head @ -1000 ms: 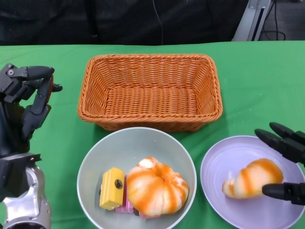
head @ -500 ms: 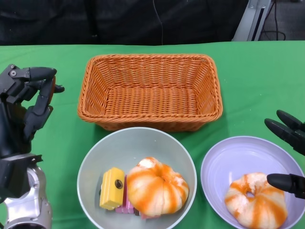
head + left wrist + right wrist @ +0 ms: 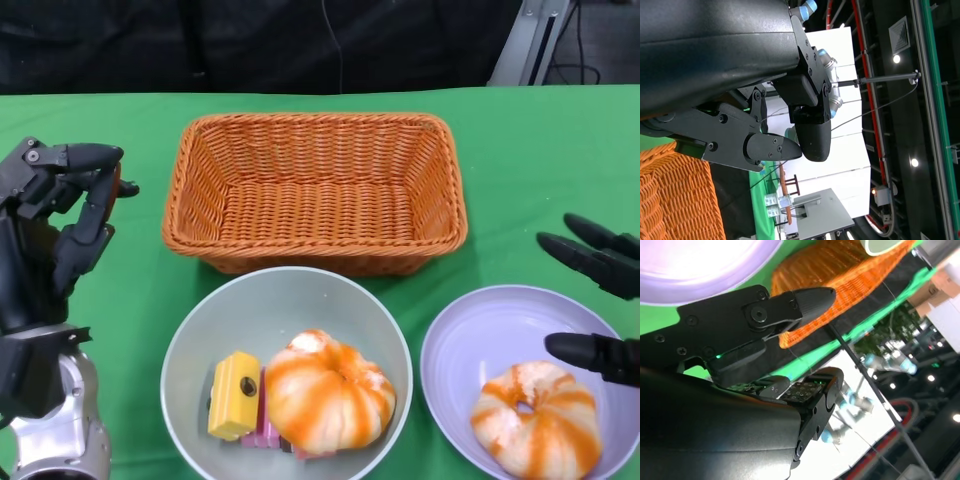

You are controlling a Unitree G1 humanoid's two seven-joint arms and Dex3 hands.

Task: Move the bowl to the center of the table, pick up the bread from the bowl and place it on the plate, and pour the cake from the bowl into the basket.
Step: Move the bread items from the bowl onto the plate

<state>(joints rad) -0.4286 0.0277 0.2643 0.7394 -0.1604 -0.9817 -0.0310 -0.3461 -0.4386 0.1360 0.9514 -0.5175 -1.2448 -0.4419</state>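
The grey bowl (image 3: 200, 340) sits at the front middle and holds an orange-striped bread (image 3: 330, 390), a yellow cake block (image 3: 234, 394) and a pink piece beneath it. A second striped bread (image 3: 536, 420) lies on the lilac plate (image 3: 470, 340) at the front right. Behind both stands the woven orange basket (image 3: 315, 190), with nothing in it. My right hand (image 3: 595, 300) hovers at the plate's right edge, fingers spread, holding nothing. My left hand (image 3: 55, 225) is raised left of the basket, fingers curled inward around nothing. The right wrist view shows the plate (image 3: 700, 265) and basket (image 3: 840, 275).
Green cloth (image 3: 520, 150) covers the table, with a dark backdrop beyond its far edge. A metal stand leg (image 3: 520, 40) rises at the back right. Bare cloth lies to the right of the basket and around my left hand.
My right hand let go of the striped bread, which tipped flat onto the plate. The hand then drew back to the right and rose a little. My left hand barely shifted.
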